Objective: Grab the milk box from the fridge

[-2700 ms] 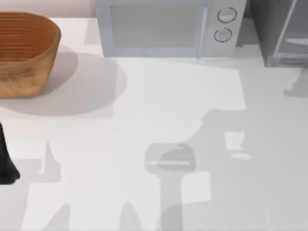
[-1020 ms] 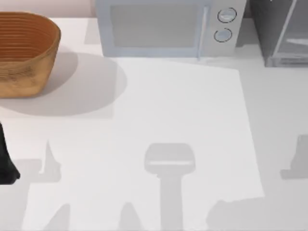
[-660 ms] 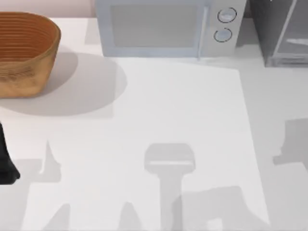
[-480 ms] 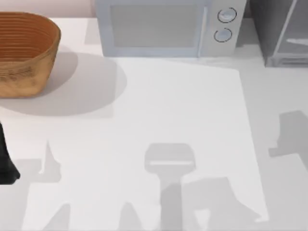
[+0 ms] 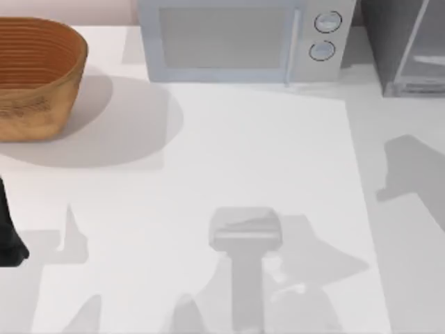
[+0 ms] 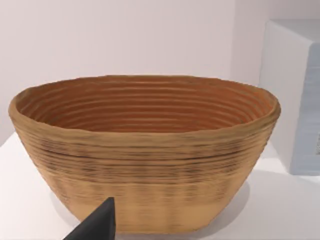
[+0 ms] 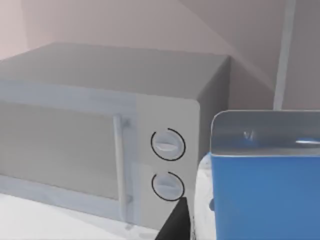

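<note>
Right wrist view: the milk box (image 7: 265, 190) is seen close up, pinched by the right gripper (image 7: 225, 225), one dark finger (image 7: 172, 222) against its white side. It is judged lifted clear of the fridge (image 5: 403, 42) at the desk's (image 5: 243, 153) far right corner, beside the microwave (image 5: 243, 42). The left arm (image 5: 7, 236) is parked at the left edge.

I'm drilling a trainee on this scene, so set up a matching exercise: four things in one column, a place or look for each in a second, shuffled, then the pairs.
Things
1. basket
2. microwave
3. fridge
4. milk box

Descriptions
A. dark grey cabinet at the table's far right corner
B. blue top, close before the right wrist camera
C. woven brown, at the table's far left
D. light grey with two round knobs, at the middle of the far edge

Pairs: 1-C, 2-D, 3-A, 4-B
</note>
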Robot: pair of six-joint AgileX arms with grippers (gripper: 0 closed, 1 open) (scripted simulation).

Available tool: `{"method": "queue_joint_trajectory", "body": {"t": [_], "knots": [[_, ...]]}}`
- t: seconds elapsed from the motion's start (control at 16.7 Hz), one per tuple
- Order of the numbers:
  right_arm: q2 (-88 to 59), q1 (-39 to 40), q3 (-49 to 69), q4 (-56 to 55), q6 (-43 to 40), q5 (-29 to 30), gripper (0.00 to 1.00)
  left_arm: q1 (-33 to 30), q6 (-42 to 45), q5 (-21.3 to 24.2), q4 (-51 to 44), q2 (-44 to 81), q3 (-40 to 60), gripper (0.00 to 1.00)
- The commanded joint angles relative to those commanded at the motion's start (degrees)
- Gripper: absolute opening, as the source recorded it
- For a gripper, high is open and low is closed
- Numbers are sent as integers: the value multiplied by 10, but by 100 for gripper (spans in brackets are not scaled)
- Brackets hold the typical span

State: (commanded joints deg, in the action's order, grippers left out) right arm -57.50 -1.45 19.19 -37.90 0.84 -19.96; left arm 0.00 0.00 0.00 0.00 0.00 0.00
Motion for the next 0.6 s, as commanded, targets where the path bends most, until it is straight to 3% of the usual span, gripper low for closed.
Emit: {"method": "queue_joint_trajectory", "body": {"t": [0.6], "knots": [[-289,-6,102,-197,2,-101,0,0,0,0,0,0,0,100]]}}
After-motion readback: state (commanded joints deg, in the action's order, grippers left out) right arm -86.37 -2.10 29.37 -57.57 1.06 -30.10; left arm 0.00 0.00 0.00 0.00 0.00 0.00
